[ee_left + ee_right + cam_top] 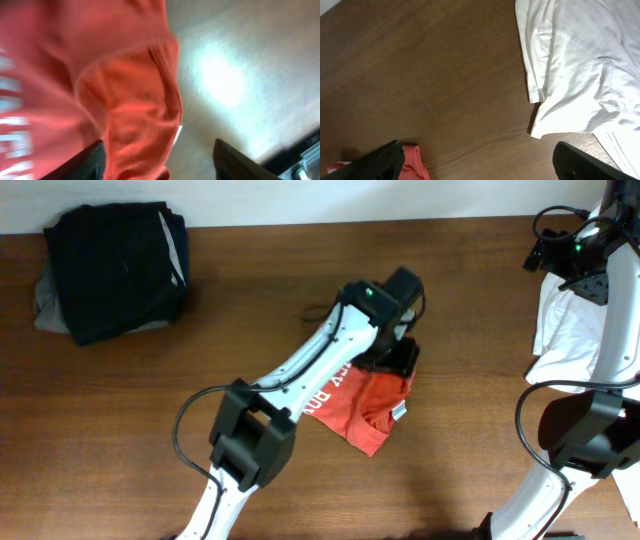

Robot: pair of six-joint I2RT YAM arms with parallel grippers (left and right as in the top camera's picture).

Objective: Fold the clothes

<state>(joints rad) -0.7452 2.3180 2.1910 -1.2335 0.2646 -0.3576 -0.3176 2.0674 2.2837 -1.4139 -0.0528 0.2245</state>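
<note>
Overhead view: a dark pile is sitting at the far left of the table, well apart from everything else. The left arm is reaching in to the centre, and the left gripper is hanging over the upper edge of the T-shirt. The T-shirt is lying bunched at mid-table, with lettering showing on its left part and the label at its right edge.

In the left wrist view (blurred), this gripper's fingers are standing apart and released. A fold of the T-shirt is lying between them, nearer one finger, with bare table beside the other. Whether they are touching the fabric cannot be told.

Further right, a white cloth is lying at the table's right edge. The right gripper is hovering over bare wood between the T-shirt and the white cloth, jaws spread wide and holding nothing.
</note>
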